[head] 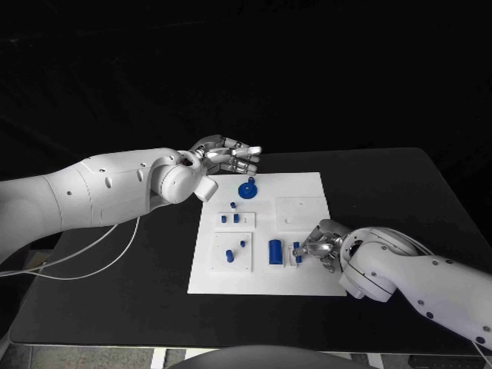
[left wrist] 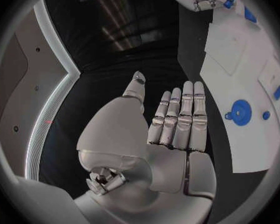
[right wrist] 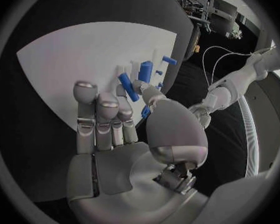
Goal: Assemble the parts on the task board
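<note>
— Right hand (head: 318,247)?
— Low over the board's (head: 301,184) near right edge, thumb and a finger pinching a small blue part (right wrist: 145,111).
— Left hand (head: 226,158)?
— Fingers straight and together, holding nothing, hovering just beyond the far left corner.
— Count?
— One white board, mid-counter (head: 113,300). Roughly eight blue parts: one disc (head: 247,189), one cylinder (head: 275,250), several pegs.
— Progress?
— Midway, I judge; several pegs apparently lie loose.

White task board (head: 301,192) on black table (head: 113,300); parts blue: round disc (head: 247,189), cylinder on its side, small pegs (head: 230,258); both arms white (head: 91,192), hands silver: left hand (head: 226,157), right hand (head: 319,244).
</note>
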`<action>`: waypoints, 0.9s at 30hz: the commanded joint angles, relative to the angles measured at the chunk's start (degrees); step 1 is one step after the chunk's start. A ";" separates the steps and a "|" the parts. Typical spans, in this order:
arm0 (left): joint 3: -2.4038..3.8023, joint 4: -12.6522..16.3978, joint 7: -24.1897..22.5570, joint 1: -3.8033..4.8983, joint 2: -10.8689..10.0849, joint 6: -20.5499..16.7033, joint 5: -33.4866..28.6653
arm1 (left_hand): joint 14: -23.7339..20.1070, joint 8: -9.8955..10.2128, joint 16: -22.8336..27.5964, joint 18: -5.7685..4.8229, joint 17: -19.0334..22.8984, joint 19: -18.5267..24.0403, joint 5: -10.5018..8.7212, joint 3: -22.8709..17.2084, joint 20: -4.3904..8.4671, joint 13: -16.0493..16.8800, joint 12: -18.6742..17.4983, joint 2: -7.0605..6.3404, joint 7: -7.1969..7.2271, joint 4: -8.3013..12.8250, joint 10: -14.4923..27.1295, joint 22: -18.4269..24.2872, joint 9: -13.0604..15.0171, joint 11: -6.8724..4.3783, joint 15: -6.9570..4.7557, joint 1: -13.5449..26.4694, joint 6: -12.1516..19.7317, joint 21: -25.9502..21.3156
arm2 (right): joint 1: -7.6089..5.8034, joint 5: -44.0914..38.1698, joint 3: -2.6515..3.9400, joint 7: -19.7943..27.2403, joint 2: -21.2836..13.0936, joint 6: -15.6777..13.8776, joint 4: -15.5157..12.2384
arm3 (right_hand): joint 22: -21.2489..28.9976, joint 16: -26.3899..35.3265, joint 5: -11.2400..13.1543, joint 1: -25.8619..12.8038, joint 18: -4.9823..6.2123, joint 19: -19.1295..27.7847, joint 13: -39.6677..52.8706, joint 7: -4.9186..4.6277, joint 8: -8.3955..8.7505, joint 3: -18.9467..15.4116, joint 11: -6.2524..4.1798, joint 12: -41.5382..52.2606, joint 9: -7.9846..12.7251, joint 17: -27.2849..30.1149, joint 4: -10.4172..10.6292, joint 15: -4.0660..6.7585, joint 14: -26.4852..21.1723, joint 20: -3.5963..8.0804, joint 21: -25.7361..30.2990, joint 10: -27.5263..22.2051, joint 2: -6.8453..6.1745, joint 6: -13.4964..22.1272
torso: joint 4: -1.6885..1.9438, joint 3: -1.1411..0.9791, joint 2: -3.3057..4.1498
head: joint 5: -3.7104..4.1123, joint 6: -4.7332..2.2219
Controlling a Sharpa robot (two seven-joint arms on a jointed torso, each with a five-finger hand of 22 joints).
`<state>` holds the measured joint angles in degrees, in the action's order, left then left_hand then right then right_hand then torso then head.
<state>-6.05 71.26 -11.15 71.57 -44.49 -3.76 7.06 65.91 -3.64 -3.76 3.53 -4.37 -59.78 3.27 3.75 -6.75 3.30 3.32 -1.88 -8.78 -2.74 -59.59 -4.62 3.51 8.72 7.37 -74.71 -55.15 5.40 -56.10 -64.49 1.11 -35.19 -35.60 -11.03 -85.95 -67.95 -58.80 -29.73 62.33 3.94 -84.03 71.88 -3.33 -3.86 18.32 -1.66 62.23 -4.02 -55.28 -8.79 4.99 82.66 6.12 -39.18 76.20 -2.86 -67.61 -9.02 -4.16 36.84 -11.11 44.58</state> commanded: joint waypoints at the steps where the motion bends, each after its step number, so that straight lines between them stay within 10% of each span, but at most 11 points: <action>1: 0.04 0.12 -0.05 0.07 0.06 1.04 0.09 | -0.23 0.01 0.15 0.14 -0.02 0.25 0.23 -0.16 -0.05 0.07 0.21 -0.55 0.15 0.02 0.23 0.03 0.03 0.18 0.19 0.00 -0.32 -0.11 | 0.05 0.46 -0.01 -0.51 0.23 3.53 0.11 | 0.06 0.24 0.40 0.37 0.66 -2.71 -0.06 -0.06 0.26 -0.42 -0.18 -0.25 0.04 0.03 0.06 0.26 0.16 0.37 0.24 -0.18 0.14 -0.47 | -0.03 0.01 0.00 | -0.11 0.09; 27: 0.04 -0.10 1.13 0.07 0.38 2.39 0.64 | -0.52 0.05 0.16 0.15 -0.01 0.40 0.11 -0.56 -0.14 0.07 0.19 -1.22 0.10 -0.61 0.77 0.06 -0.02 0.34 0.30 -0.05 0.85 -0.21 | 0.01 -2.75 -0.06 -1.33 2.59 5.71 3.19 | 0.21 0.65 8.43 0.11 0.58 -2.73 -0.48 0.28 0.25 -4.07 -0.35 -0.63 0.03 0.15 3.12 0.28 0.19 0.40 0.63 -0.15 0.88 -0.72 | -0.07 -0.01 -0.02 | -0.31 0.18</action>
<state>-6.05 71.12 -10.15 71.58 -44.27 -2.69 7.38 65.68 -3.64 -3.76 3.53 -4.37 -59.78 3.27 3.38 -6.74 3.30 3.32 -2.72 -8.77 -3.11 -59.17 -4.62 3.51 9.13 7.60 -74.78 -54.53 5.40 -56.30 -66.11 1.20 -36.33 -33.20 -6.86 -83.06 -67.82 -58.34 -21.48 62.51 3.93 -84.03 71.43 -3.10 -3.83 14.35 -1.73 61.77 -4.23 -55.15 -5.71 4.99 82.66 6.12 -38.72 76.30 -2.31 -68.24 -9.07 -4.17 36.84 -11.45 44.76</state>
